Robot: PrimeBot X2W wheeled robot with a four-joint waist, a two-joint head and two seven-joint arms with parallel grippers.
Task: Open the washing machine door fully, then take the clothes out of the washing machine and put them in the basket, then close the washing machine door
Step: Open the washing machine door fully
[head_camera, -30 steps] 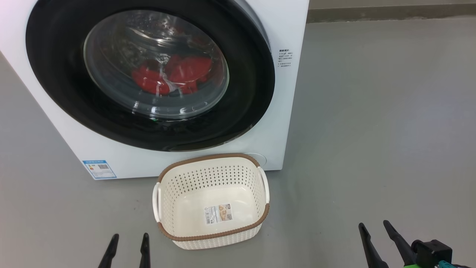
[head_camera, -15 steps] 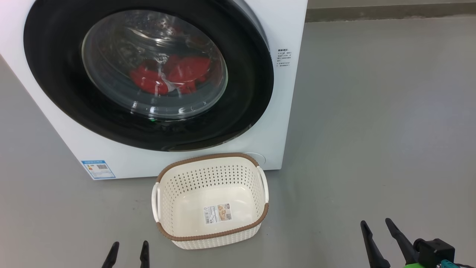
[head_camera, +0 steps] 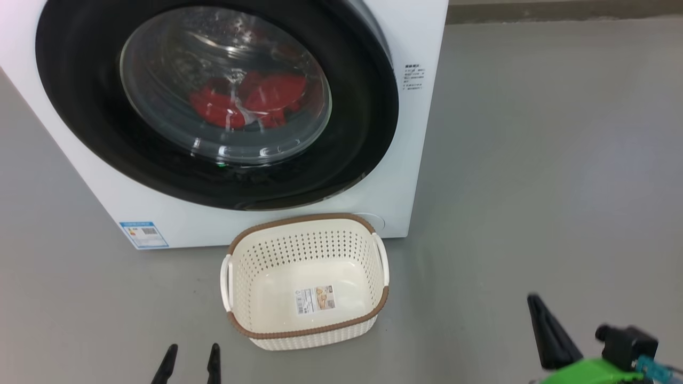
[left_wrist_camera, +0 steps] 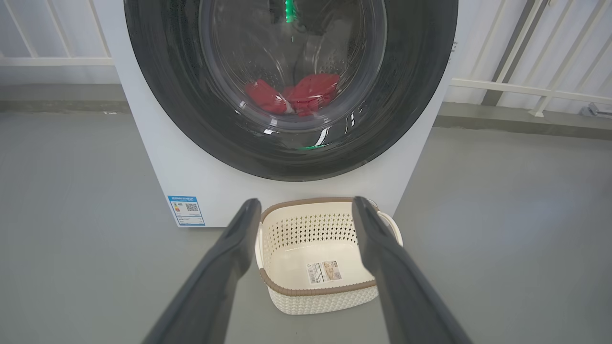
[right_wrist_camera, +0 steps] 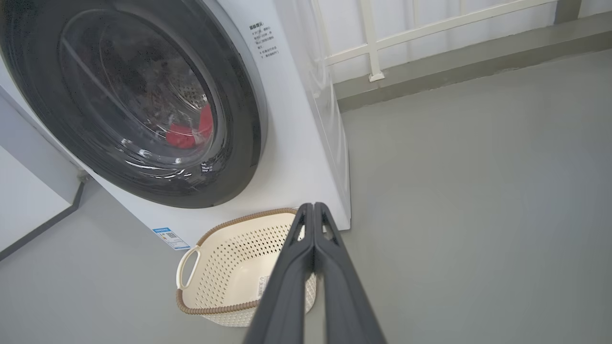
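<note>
The white washing machine [head_camera: 405,176] stands on the floor with its round black-rimmed door [head_camera: 368,117] closed. Red clothes [head_camera: 251,101] lie in the drum behind the glass, seen also as clothes [left_wrist_camera: 294,95] in the left wrist view. The cream basket [head_camera: 307,229] with a brown rim sits empty on the floor just in front of the machine. My left gripper [head_camera: 192,354] is open at the lower left, short of the basket [left_wrist_camera: 315,296]. My right gripper [head_camera: 533,304] is shut on nothing at the lower right; its fingers [right_wrist_camera: 313,215] touch each other, pointing toward the basket [right_wrist_camera: 224,267].
Grey floor spreads to the right of the machine. A white railing [right_wrist_camera: 373,43] and a low kerb [right_wrist_camera: 454,71] run behind it. A blue label sticker [head_camera: 143,234] sits on the machine's lower left front.
My right gripper has gone from open to shut and has risen a little. The head camera shifted slightly. The door, clothes and basket stay put.
</note>
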